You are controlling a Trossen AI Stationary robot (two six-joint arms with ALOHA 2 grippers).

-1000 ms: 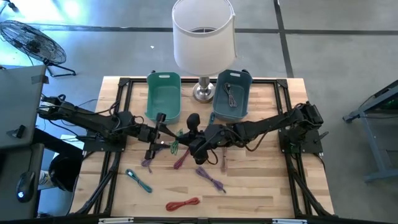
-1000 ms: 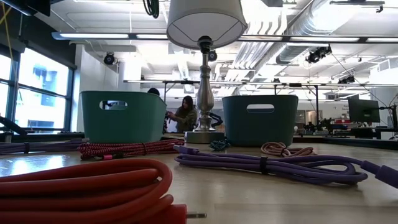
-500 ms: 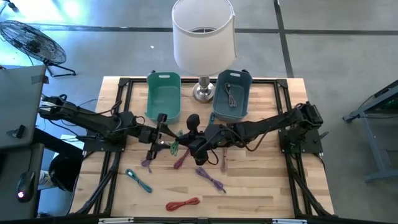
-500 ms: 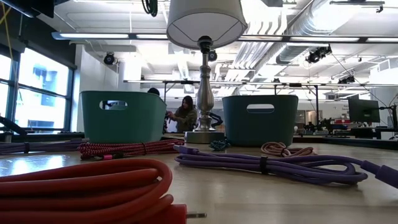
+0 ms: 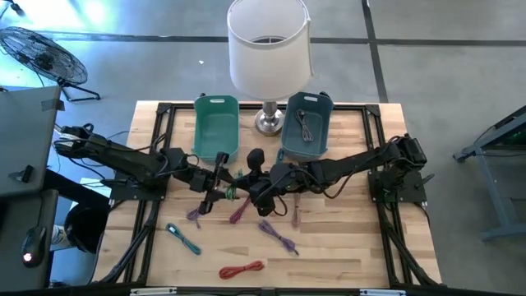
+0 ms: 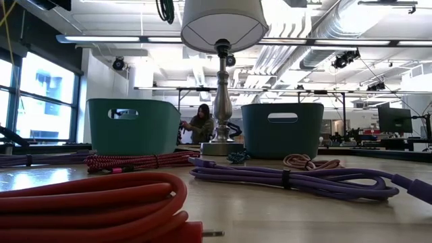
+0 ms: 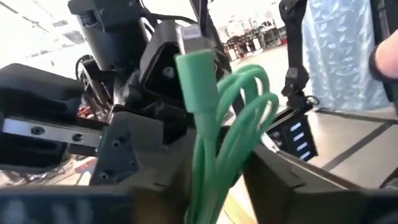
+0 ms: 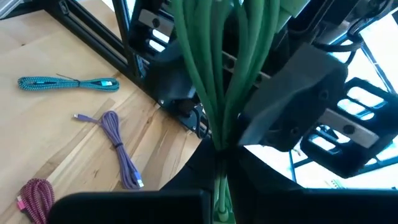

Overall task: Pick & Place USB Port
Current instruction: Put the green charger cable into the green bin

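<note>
We see the left gripper (image 5: 220,175) has moved in, fingers closing around the green cable (image 5: 232,193) mid-table, which the right gripper (image 5: 246,190) still clamps shut — looks like a handover.

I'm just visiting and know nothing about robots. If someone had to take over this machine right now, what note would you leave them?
Right gripper: jaws shut on the green cable, held above mid-table.
Left gripper: at the same cable, jaws around it; whether they grip yet is unclear.
Light teal bin looks empty; dark teal bin holds one dark cable.
Left on the table: purple cables, teal cable, red cable.
Done: one cable binned. Left: finish the handover, bin the rest.
</note>
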